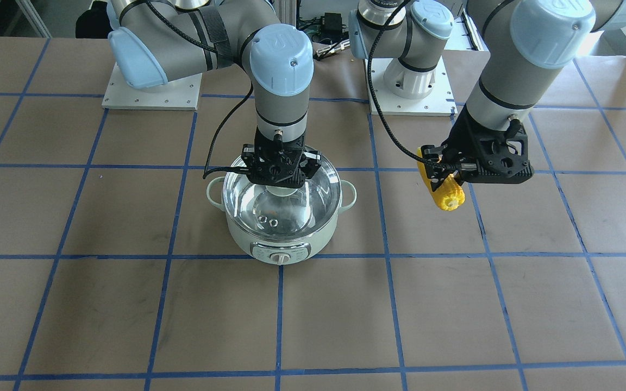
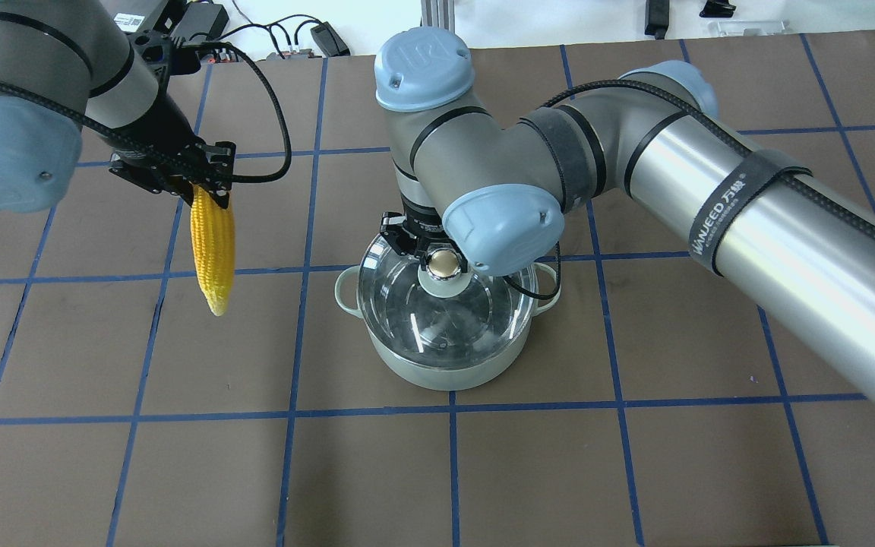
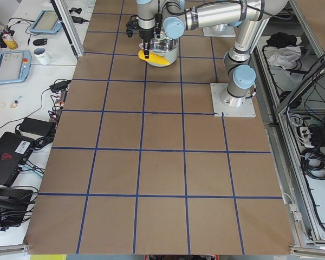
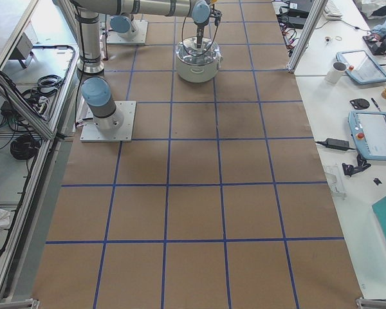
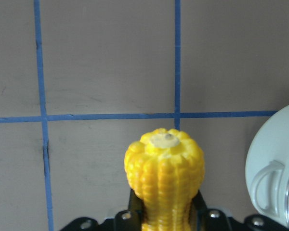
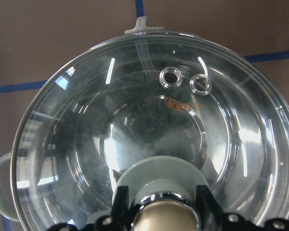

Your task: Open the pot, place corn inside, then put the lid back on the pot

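The pale green pot [image 1: 291, 239] stands mid-table with its dial facing the front edge. The clear glass lid [image 1: 296, 209] covers its opening; I cannot tell whether it rests on the rim or is slightly raised. My right gripper [image 1: 283, 182] comes straight down over it and is shut on the lid's tan knob [image 2: 445, 262], as the right wrist view [image 6: 161, 211] shows; through the lid [image 6: 149, 125] the pot's inside looks bare. My left gripper [image 2: 206, 194] is shut on the yellow corn [image 2: 212, 251] and holds it in the air, to the pot's left in the overhead view. The corn's blunt end [image 5: 164, 168] faces the left wrist camera.
The table [image 2: 635, 471] is brown with a blue tape grid. The arms' base plates [image 1: 152, 89] stand at the robot's side. One pot handle [image 5: 267, 185] shows at the right edge of the left wrist view. Side benches hold tablets and cables [image 3: 11, 65].
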`<control>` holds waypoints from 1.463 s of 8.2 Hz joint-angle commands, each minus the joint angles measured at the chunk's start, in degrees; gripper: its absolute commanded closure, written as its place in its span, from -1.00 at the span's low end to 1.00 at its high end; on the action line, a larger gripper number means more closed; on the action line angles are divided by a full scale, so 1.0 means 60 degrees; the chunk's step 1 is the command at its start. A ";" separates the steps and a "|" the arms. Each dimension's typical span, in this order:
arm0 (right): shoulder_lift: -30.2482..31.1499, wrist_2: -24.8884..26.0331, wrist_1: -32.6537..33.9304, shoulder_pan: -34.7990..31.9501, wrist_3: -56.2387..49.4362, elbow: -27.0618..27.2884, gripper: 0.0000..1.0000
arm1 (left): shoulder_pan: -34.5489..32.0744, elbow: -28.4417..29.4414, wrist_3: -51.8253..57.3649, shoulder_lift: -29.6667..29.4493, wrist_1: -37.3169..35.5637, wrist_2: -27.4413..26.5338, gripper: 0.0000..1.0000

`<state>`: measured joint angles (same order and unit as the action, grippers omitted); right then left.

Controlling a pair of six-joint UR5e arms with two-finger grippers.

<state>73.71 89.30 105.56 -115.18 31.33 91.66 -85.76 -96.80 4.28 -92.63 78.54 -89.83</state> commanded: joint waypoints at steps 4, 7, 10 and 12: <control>0.1145 -0.0001 -0.0938 0.0693 -0.0664 -0.0438 0.20 | -0.1087 -0.0024 -0.0464 -0.0030 0.1023 0.0161 1.00; 0.1411 -0.0001 -0.1274 0.1541 -0.1672 -0.0511 0.20 | -0.2416 0.0035 -0.0930 -0.0437 0.1032 0.0176 1.00; 0.1892 0.0029 -0.1976 0.3747 -0.4594 -0.0657 0.19 | -0.2976 0.0284 -0.1021 -0.0908 0.0475 0.0966 1.00; 0.1924 0.0014 -0.2139 0.4458 -0.5512 -0.0643 0.19 | -0.3299 0.0459 -0.1021 -0.0938 0.0430 0.1504 1.00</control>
<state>84.84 89.42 93.87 -92.85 4.37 87.80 -103.94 -94.94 -1.79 -97.78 81.56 -84.29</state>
